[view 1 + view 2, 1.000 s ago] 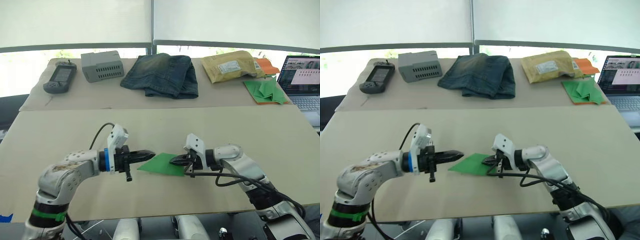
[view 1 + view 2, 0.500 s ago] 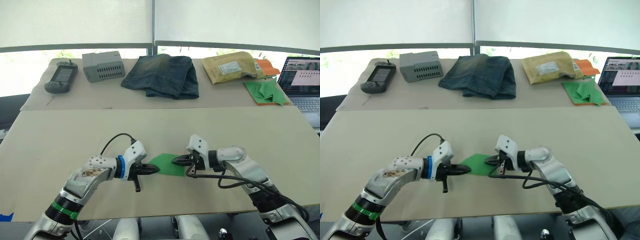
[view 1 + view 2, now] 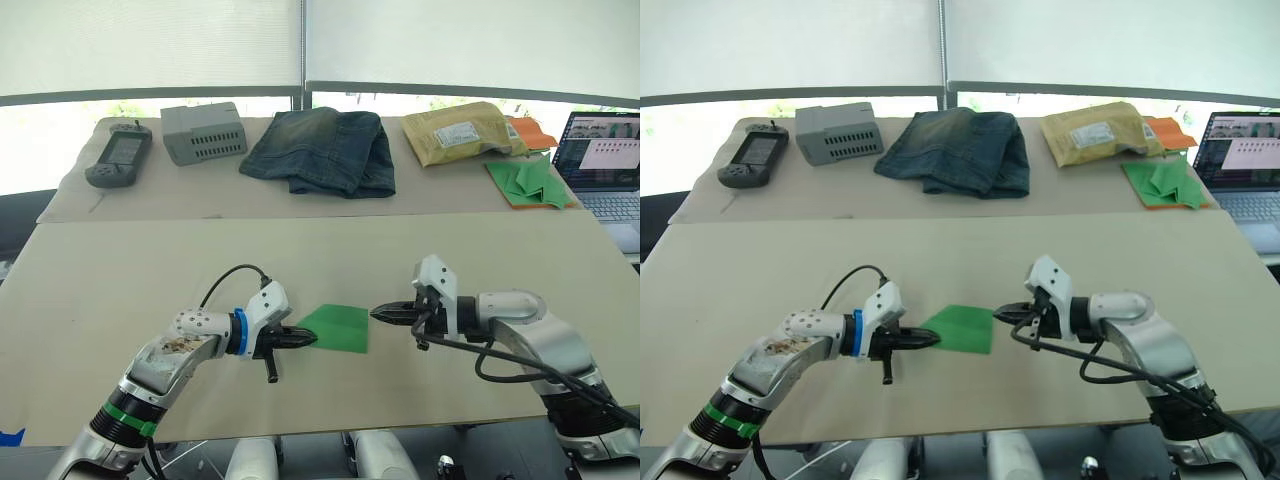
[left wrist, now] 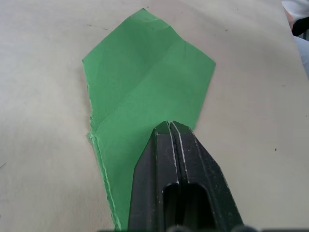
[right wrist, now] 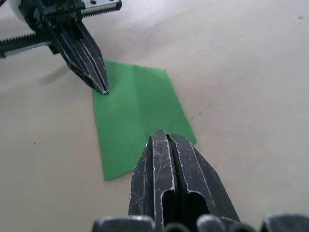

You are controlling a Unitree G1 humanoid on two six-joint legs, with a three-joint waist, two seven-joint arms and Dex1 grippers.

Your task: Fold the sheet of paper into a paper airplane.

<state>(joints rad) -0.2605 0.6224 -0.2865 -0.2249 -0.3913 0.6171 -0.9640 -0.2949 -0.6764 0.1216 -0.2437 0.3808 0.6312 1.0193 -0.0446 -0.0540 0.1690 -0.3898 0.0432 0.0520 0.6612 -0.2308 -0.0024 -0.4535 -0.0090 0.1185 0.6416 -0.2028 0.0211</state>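
Sheet of paper flat on the near surface, between the two hands, creased and partly folded, not yet a narrow wedge. Left hand with fingers together, tips resting on the paper's left corner, pinning it rather than clamping it, to judge from the left wrist view. Right hand also with fingers together, tips just beside the paper's right edge; contact with that edge not resolvable, and nothing held. Governing relation: paper directly between the two hands, both pointing inward at it along one line across the surface, so left hand already on it and right hand nearest the free edge. Crease in the left wrist view running away from the left fingertips toward the far pointed corner; long axis of the piece roughly along that crease. Probable next step, as a judgement: right hand to lift or push the free right edge over while the left holds the corner down. Risk: thin paper sliding or pivoting about the single pinned corner.
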